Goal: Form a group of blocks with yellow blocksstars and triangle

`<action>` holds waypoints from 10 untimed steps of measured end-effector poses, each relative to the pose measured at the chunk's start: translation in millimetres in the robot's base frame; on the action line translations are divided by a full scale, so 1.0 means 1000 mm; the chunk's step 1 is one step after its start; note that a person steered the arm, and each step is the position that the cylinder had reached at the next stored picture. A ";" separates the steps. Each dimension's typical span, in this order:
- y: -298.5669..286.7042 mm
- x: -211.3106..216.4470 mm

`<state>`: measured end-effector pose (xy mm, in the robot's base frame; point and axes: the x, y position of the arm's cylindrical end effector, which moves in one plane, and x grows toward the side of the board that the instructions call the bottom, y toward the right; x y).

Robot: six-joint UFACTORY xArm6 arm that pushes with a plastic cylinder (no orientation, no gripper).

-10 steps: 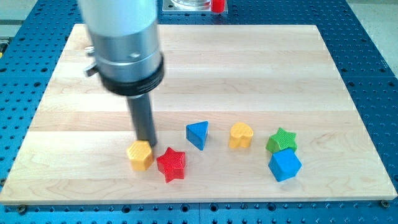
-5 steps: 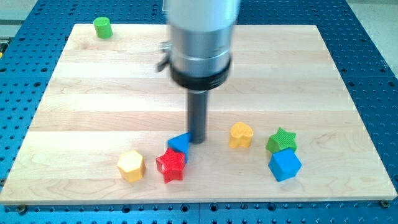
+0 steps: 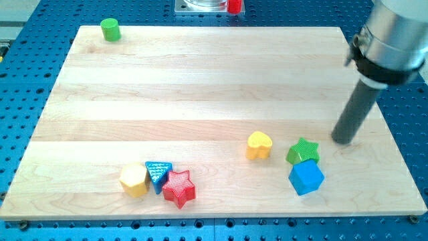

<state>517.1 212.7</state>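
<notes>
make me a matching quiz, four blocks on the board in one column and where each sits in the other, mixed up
Blocks:
1. green cylinder
2. blue cube
3. yellow heart
4. red star

Places:
A. touching the blue triangle, near the view's bottom
B. alone at the view's top left corner
C. directly below the green star
D. left of the green star, apart from it

Pairs: 1-B, 2-C, 3-D, 4-A

My tip stands right of the green star.

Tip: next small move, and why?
Probably slide my tip toward the view's left, pushing the green star at the yellow heart. Both sit apart from the cluster of yellow hexagon, blue triangle and red star at the view's bottom left.
</notes>
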 end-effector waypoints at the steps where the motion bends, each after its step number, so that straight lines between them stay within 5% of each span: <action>1: -0.062 0.014; 2: -0.137 0.014; 4: -0.142 -0.002; 6: -0.227 -0.001; 9: -0.089 0.040; 10: -0.148 0.059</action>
<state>576.6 64.4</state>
